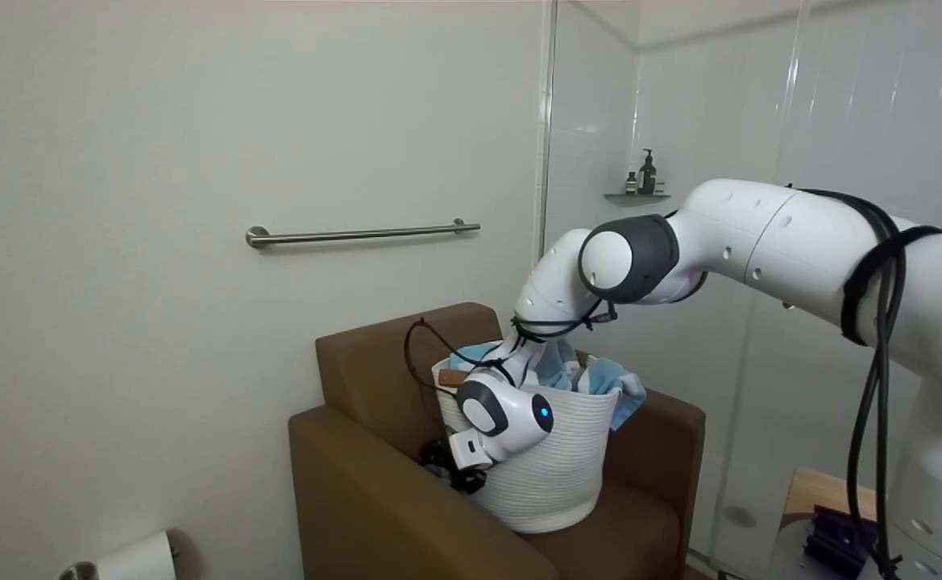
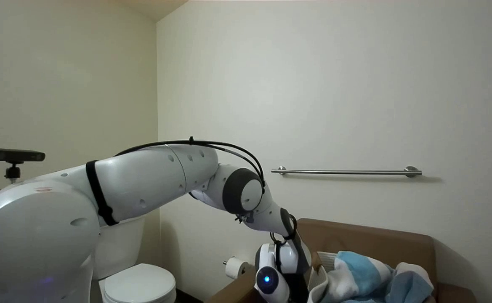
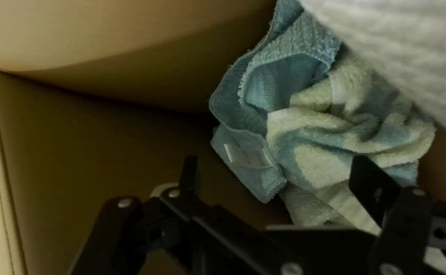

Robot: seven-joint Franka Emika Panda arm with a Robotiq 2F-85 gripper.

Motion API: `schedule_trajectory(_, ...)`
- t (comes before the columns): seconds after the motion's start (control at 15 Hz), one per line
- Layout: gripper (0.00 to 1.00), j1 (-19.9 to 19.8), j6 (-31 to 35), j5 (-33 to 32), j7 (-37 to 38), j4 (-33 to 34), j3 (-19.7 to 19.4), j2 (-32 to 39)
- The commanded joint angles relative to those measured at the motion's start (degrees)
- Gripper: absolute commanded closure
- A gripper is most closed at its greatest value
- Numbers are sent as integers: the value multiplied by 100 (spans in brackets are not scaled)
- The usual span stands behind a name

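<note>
Jaws apart, crumpled towel [image 3: 314, 133] beyond

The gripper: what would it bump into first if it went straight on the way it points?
Most likely the crumpled blue-and-white towel, ahead of the open gripper in the wrist view. Depth is hard to judge there, so it might reach the brown armchair first.
</note>
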Motion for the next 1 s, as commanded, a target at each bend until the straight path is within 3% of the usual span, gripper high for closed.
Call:
schedule_trajectory(0.0, 0, 318, 1134, -156, 462, 1213, 93, 587)
schedule_trajectory(0.4, 0, 613, 3661, -594, 685, 3076, 587, 1645)
schedule_trajectory(0.47, 0, 735, 3592, -264, 758, 2431, 199, 1172)
schedule_trajectory(0.53, 0, 884, 3326, -199, 991, 2268, -180, 1266)
schedule_trajectory(0.6, 0, 941, 3338, -162, 1026, 2250, -320, 1267)
schedule_trajectory(0.67, 25, 1044, 3321, -161, 1154, 2198, -537, 1271)
schedule_trajectory(0.73, 26, 1087, 3319, -181, 1209, 2148, -644, 1272)
schedule_trajectory(0.93, 46, 1152, 3314, -272, 1168, 2201, -734, 1272)
